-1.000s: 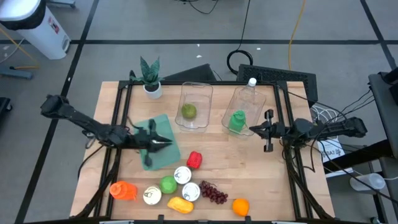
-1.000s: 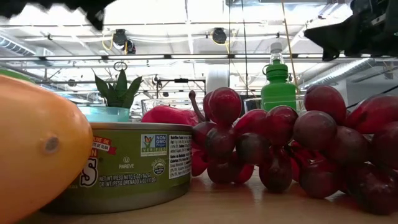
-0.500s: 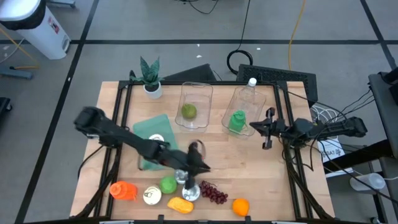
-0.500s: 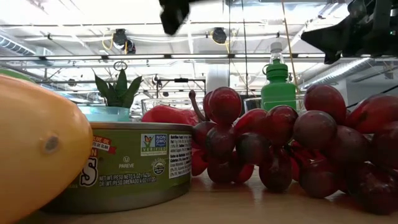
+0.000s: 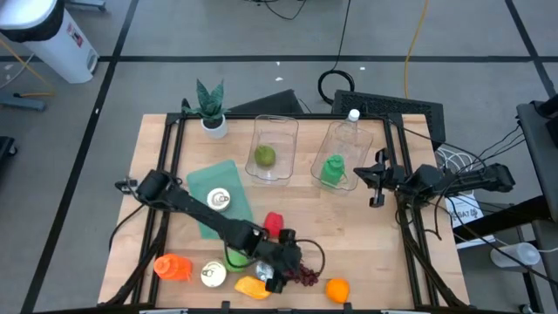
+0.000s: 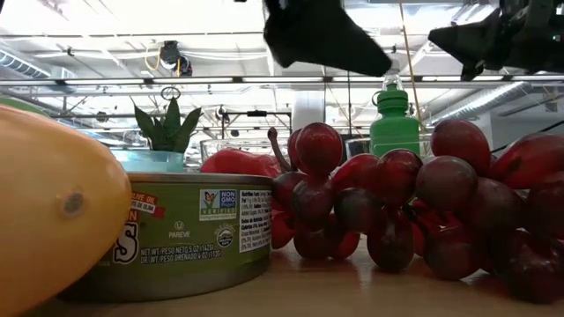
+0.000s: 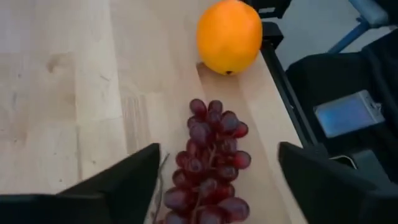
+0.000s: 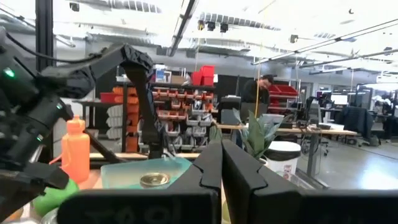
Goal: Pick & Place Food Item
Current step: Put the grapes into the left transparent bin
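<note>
A bunch of dark red grapes lies on the wooden table near its front edge, also visible in the high view and the low view. An orange rests just beyond them. My left gripper hovers open above the grapes, one finger on either side and clear of them; in the high view it is. My right gripper waits shut at the table's right side, raised off the table.
Near the front edge are a yellow mango, a can, a green apple, an orange bottle and a red pepper. A green plate bears a can. Clear bins hold a lime and a green bottle.
My left gripper has swept from over the green plate toward the table's near right, tipping downward and sinking until it stands over the grapes. Its fingers have opened on the way. Nothing on the table has moved.
</note>
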Tool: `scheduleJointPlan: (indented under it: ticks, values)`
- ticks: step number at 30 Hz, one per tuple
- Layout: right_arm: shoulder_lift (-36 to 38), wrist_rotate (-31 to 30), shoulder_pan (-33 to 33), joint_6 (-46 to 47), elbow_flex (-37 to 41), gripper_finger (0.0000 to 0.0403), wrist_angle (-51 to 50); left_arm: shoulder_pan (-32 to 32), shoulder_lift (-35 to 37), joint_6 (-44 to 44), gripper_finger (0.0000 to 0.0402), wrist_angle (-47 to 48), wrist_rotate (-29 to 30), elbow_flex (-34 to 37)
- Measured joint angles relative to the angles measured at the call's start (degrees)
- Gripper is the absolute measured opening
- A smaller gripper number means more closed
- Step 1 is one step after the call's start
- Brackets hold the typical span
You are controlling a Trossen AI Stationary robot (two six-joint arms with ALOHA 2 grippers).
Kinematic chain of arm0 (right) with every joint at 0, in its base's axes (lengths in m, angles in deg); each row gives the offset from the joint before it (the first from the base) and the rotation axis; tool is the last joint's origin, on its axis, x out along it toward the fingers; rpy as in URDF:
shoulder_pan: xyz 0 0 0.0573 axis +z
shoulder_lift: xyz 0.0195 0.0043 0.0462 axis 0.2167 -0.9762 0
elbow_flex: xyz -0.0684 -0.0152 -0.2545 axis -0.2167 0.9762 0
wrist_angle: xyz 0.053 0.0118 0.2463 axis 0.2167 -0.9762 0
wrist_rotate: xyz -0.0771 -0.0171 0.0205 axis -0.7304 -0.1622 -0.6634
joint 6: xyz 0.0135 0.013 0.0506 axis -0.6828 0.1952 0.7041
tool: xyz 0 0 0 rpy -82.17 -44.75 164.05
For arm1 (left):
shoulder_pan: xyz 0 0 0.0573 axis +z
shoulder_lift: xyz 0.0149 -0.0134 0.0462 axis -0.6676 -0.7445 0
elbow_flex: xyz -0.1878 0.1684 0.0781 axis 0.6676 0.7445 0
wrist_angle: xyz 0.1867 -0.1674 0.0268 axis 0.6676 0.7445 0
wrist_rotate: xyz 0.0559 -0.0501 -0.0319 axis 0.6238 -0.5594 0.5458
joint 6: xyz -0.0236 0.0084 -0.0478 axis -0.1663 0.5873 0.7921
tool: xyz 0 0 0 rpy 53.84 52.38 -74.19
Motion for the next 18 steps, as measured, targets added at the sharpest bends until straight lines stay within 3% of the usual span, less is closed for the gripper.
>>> scheduleJointPlan:
  ticks: [4,11,14,18]
  values:
    - [-0.65,0.13,-0.01,0.12,0.0,0.0,-1.06,-0.72,-2.24,0.85,0.0394,3.81,0.99,-2.44]
    - [-2.65,0.05,-0.31,-3.64,0.02,0.0,0.83,0.13,-4.23,-2.21,0.0371,7.21,-1.67,-3.55]
    - [-3.13,0.1,-0.87,-4.16,0.02,0.0,2.94,0.72,-4.19,-2.78,0.0377,7.31,-1.47,-3.6]
    - [-3.61,0.12,-0.9,-3.04,0.04,0.0,2.73,1.04,-4.72,-2.09,0.0389,8.47,-5.43,-3.64]
